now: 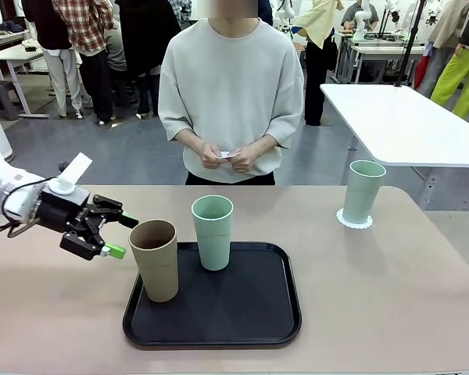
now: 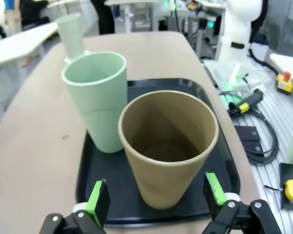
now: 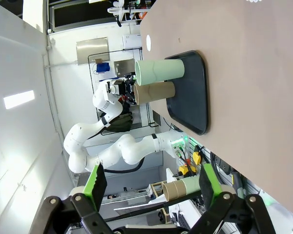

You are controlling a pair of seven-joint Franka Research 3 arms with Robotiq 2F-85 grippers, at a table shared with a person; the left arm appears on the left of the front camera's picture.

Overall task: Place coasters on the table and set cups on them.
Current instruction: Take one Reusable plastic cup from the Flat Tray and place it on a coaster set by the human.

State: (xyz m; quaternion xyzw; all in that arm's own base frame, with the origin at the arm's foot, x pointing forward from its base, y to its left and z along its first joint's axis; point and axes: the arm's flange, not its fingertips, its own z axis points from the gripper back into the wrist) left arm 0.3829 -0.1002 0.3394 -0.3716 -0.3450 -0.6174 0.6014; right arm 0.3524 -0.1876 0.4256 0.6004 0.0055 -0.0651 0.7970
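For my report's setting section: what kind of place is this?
Probably a robotics lab: a white robot arm stands at the tan table, and cables and a red-topped button box lie beside it.

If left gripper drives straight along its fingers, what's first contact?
The tan cup, dead ahead between the open jaws of the left gripper; the mint cup stands farther back, off to one side.

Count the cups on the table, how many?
3. Tan cup and green cup on the black tray; second green cup on a doily, far right. None looks hidden.
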